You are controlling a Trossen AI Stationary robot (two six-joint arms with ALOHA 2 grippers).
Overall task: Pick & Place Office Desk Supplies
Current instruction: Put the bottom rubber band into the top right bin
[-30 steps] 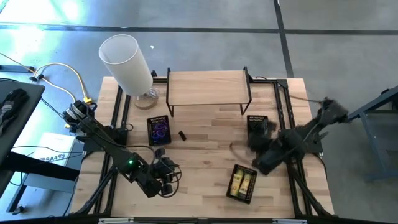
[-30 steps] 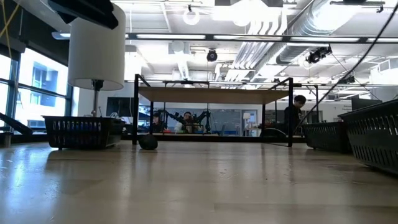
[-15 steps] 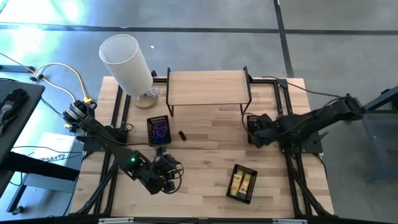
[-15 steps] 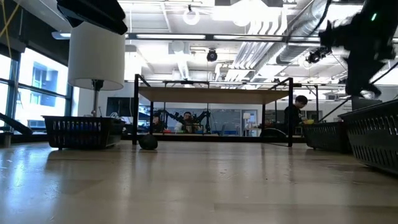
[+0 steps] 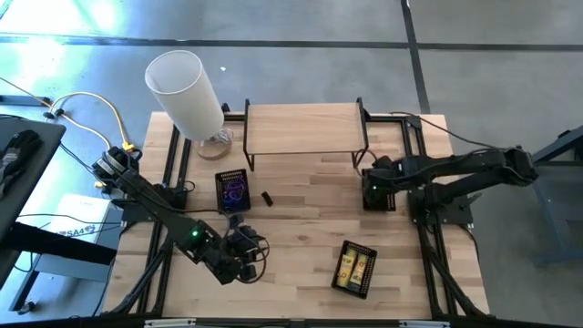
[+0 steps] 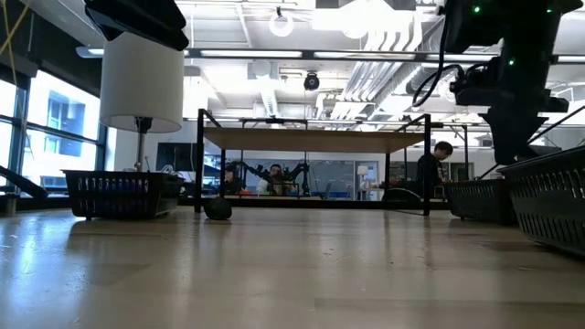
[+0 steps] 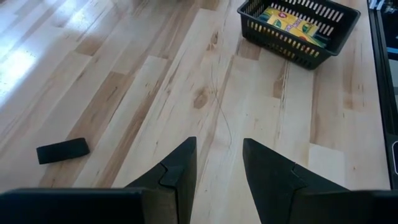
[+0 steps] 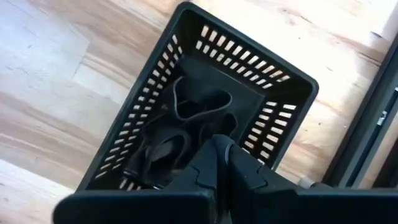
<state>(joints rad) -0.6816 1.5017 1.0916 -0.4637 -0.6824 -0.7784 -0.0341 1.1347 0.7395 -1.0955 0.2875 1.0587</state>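
A wooden worktop [image 5: 301, 228] is seen; the right claw [image 8: 219, 163], pressed together, hangs over a black tray [image 8: 297, 79] at the right edge, where limp dark bands [image 8: 199, 107] lie; light and floppy, they are best pinched across one strand; the left claw [image 7: 217, 163] is held spread, empty, near the front edge.

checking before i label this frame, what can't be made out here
- High view: the right gripper covers the tray under it, hiding its contents.
- Right wrist view: dark loops lie in that tray, black on black, count unclear.
- High view: the left gripper is lost among dark cables.
- Low view: the small dark object is too small to identify.
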